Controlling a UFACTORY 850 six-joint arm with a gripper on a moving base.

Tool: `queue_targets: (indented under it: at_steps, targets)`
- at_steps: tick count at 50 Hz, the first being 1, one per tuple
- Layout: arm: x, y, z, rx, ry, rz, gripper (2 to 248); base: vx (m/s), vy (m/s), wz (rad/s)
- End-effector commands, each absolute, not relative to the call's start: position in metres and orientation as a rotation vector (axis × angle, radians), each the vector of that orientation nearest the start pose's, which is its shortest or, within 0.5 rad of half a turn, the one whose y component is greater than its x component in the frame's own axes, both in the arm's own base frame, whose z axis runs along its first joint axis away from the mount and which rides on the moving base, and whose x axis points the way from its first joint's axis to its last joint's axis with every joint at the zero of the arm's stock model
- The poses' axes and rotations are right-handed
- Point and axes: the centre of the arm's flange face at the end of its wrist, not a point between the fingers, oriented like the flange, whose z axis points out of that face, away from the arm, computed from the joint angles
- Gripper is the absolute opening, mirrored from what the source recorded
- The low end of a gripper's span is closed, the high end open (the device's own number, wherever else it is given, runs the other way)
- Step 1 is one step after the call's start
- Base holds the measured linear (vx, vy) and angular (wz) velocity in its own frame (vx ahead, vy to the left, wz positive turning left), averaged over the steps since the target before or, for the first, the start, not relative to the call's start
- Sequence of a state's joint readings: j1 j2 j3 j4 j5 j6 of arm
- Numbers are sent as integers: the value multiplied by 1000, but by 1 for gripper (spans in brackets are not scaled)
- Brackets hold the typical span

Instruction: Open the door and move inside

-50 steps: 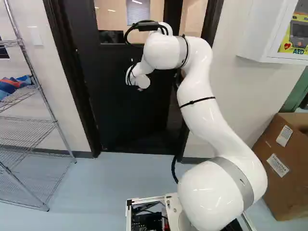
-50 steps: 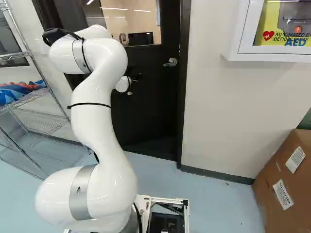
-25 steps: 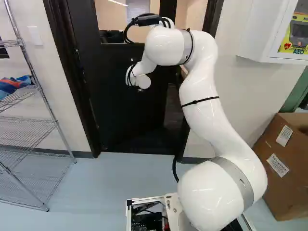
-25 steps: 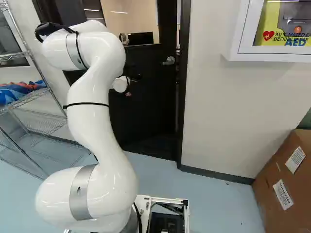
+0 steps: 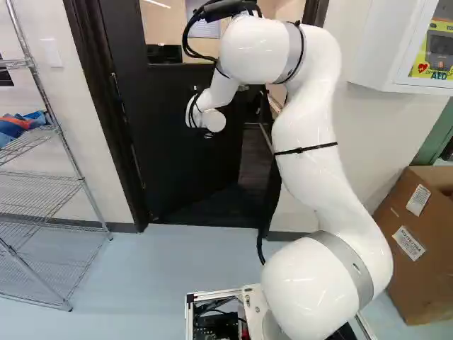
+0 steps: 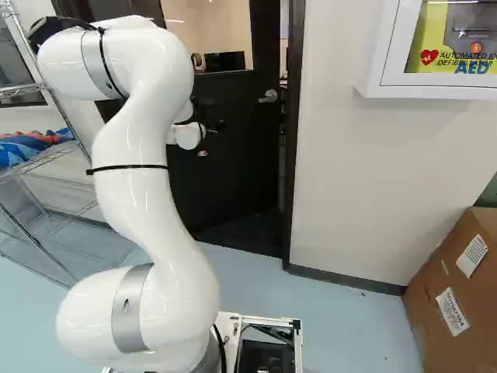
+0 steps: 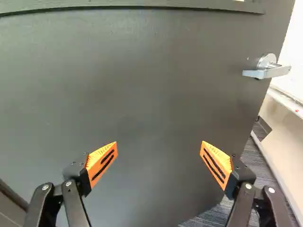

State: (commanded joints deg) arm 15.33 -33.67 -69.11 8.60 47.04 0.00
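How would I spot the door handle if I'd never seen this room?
Look for the dark door with a window in its upper part. Below that window, near the door's free edge, is the handle: a silver lever on a round plate, bright against the dark door.

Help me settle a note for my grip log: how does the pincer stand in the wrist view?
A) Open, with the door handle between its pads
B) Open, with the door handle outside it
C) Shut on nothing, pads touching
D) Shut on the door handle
B: the pincer's orange pads stand wide apart, and the door handle is off beyond them, near the edge of the door.
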Motion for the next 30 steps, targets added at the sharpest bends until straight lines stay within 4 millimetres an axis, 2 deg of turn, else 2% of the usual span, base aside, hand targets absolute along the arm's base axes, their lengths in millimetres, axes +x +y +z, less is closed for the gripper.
queue_targets:
  at_steps: [30]
  targets:
    - [592, 146, 426, -2304, -73, -1912, 247, 0, 0, 0]
